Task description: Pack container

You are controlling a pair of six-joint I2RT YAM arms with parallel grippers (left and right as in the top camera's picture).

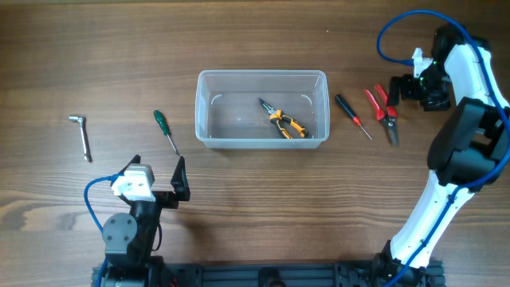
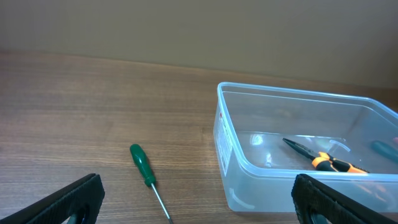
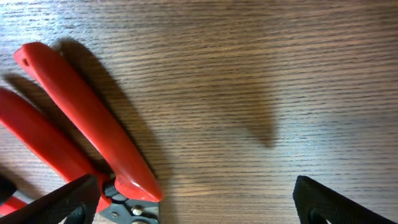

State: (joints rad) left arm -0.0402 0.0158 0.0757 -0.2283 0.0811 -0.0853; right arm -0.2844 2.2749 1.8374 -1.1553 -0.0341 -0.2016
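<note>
The clear plastic container (image 1: pixel 204 112) stands mid-table with orange-handled pliers (image 1: pixel 283 121) lying inside. My left gripper (image 1: pixel 157 172) is open near the front edge, a little short of a green-handled screwdriver (image 1: pixel 166 130). In the left wrist view the screwdriver (image 2: pixel 144 167) lies ahead between the open fingers, and the container (image 2: pixel 231 163) with the pliers (image 2: pixel 323 162) is to the right. My right gripper (image 1: pixel 414 88) hovers open at the far right, just beside red-handled cutters (image 1: pixel 383 112). In the right wrist view the cutters' handles (image 3: pixel 93 124) reach my left fingertip (image 3: pixel 62 202), with bare wood between the jaws.
A steel L-shaped key (image 1: pixel 81 134) lies at the far left. A red-and-black screwdriver (image 1: pixel 351 114) lies between the container and the cutters. The right arm's white links (image 1: pixel 446 183) rise along the right edge.
</note>
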